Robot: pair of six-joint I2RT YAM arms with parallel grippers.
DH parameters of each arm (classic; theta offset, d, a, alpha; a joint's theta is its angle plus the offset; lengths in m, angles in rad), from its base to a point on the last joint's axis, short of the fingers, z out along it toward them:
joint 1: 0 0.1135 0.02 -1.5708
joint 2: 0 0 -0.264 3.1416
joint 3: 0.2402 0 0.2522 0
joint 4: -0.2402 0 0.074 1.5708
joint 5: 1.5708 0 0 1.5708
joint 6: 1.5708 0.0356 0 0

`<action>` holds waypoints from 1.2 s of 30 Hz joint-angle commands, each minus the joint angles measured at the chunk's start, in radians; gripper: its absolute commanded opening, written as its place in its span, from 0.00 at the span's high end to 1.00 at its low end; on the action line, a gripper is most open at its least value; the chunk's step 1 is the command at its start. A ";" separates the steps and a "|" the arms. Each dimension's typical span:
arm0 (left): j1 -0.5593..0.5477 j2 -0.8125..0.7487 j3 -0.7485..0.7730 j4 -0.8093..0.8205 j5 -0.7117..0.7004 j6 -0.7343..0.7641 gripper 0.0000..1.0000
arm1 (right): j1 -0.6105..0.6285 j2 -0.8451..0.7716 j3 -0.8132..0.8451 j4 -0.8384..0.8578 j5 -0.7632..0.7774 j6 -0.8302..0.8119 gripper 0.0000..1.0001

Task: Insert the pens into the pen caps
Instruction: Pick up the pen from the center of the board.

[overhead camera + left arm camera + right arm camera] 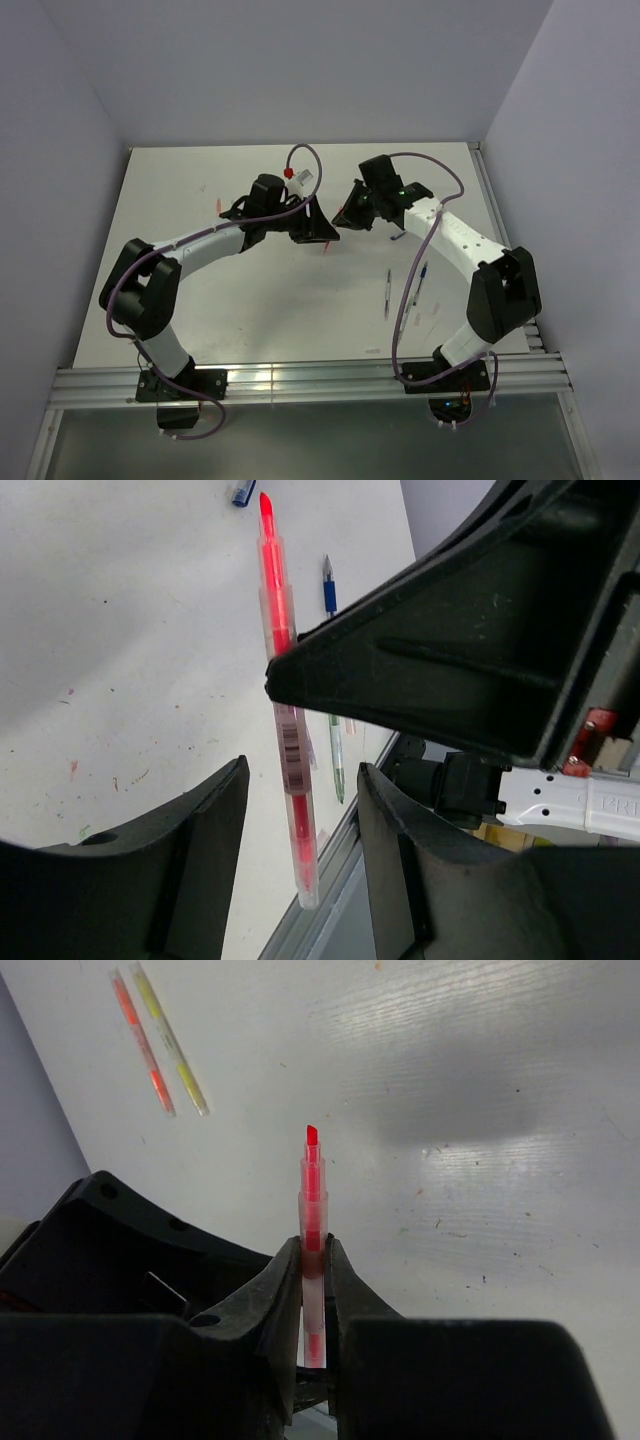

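- Two grippers meet over the table (200, 180): our right gripper (312, 1255) pinches the red pen (312, 1185) (its tip bare).
- Our left gripper (302, 770) has fingers spread either side of that pen, untouching.

A white table (260, 310) is enclosed by pale walls (300, 70) far, left and right; aluminium rails (320, 382) are mounted along its near edge.

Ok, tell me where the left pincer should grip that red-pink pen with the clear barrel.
Probably the labelled clear tail of the red-pink pen, past the right pincer clamped mid-barrel. Bring the left pincer in from the tail end, fingers astride the barrel: that stretch is bare and leaves the tip free.
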 commanded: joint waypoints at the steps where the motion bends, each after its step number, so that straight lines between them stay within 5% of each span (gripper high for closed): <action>1: -0.008 0.004 0.019 0.031 0.025 -0.004 0.48 | 0.021 -0.049 0.042 0.028 -0.006 0.014 1.00; 19: -0.013 -0.013 0.002 0.033 0.031 -0.011 0.66 | 0.059 -0.050 0.034 0.037 0.008 0.025 1.00; 24: -0.014 -0.014 0.008 0.022 0.037 -0.013 1.00 | 0.072 -0.067 0.030 0.023 0.037 0.013 1.00; 25: -0.013 -0.014 0.011 0.013 0.037 -0.011 1.00 | 0.072 -0.069 0.030 0.019 0.055 0.010 0.99; 31: -0.017 -0.062 -0.020 -0.038 0.023 0.015 1.00 | 0.073 -0.136 0.030 -0.018 0.173 -0.017 0.64; 36: -0.016 -0.112 -0.047 -0.139 -0.026 0.035 1.00 | 0.072 -0.191 0.089 -0.128 0.307 -0.041 0.58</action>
